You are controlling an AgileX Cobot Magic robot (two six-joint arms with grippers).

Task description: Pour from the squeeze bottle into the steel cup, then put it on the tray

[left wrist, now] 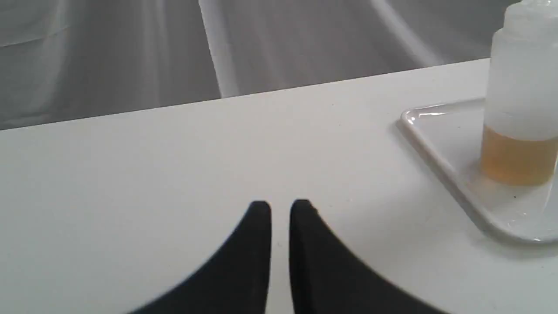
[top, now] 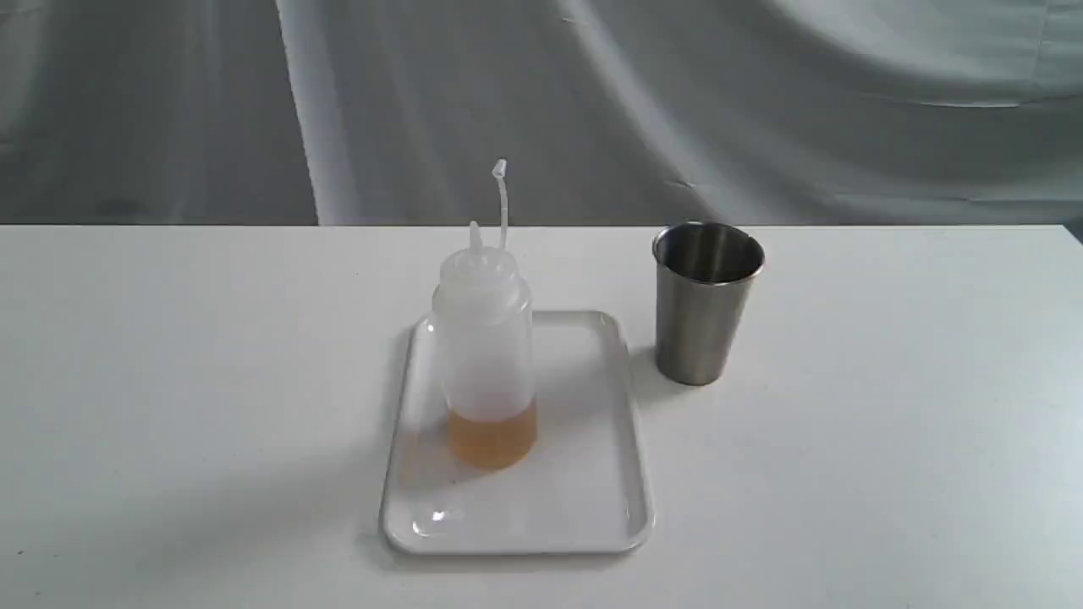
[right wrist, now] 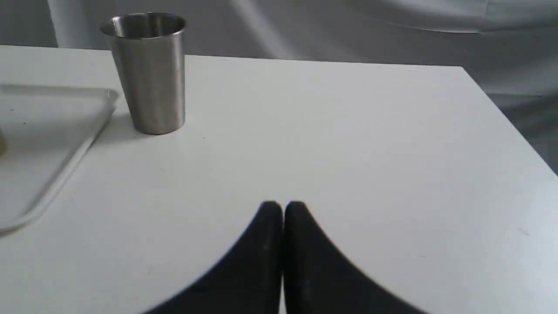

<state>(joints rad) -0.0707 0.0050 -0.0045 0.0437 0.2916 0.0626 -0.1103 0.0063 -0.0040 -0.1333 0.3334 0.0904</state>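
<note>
White desk [top: 169,381], grey draped cloth backdrop [top: 592,101] behind it, flat even light.

Far left: left claw [left wrist: 280,203] hovers well above bare desk, black jaws all but closed (thin slit between the tips), nothing in them. It sits well apart from the tray, which lies off to its right side in the wrist view.

Centre: tray [top: 592,499] lies flat on the desk, long side running front to back. The squeeze bottle [top: 486,355] stands upright on it, nearer the tray's left edge and roughly mid-length. Amber liquid [top: 493,436] fills only the bottom part; the rest of the body is cloudy white. Nozzle [top: 475,233] points straight up, cap strap [top: 502,199] sticks up beside it with the cap at its tip (nozzle uncapped).

Right of that: steel cup [top: 706,313] upright on the desk, just beside the tray's far right corner, off the tray and not touching it. Can't tell what's inside; the interior reads dark.

Far right: right claw [right wrist: 283,204] well above empty desk surface, jaws pressed together, gripping nothing. Cup and tray corner are ahead of it, well apart.
</note>
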